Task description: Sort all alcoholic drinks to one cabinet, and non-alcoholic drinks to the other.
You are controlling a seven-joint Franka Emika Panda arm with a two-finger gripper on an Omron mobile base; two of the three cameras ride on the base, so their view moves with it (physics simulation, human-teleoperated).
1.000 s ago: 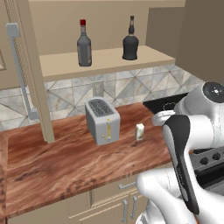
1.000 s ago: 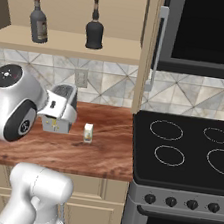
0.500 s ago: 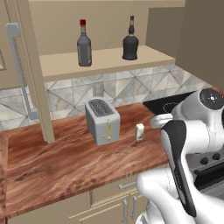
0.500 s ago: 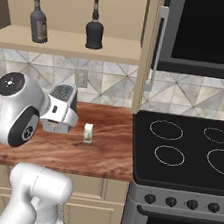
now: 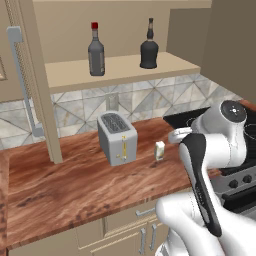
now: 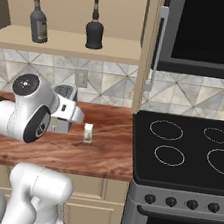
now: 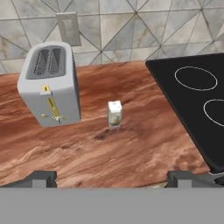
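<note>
Left base: grey bottle (image 5: 96, 50) and black bottle (image 5: 149, 46) both upright on the shelf (image 5: 120, 70) of the open cabinet, well apart. Carton (image 5: 159, 149) stands on the counter (image 5: 75, 185), just right of the toaster (image 5: 117, 137), not touching. Arm's elbow sits right of the carton, in front of the stove (image 5: 200, 117).

Right base: same bottles on the shelf, grey (image 6: 39, 19) left, black (image 6: 95, 27) right. Carton (image 6: 88, 133) upright on the counter between toaster and stove (image 6: 189, 150). Wrist hangs just left of the carton and partly hides the toaster (image 6: 66, 93); can't read the finger gap from here.

Hand: gripper (image 7: 112, 177) spread wide, tips at either side of the bottom edge, nothing between them. Carton (image 7: 114, 113) is dead ahead, near centre between the tips, well apart from them, long axis vertical. Toaster (image 7: 50, 85) to its left, stove (image 7: 192, 100) to its right.

Read: the orange box isn't visible; next move likely a straight advance and drop onto the carton. Toaster on one side is the main clearance risk.
</note>
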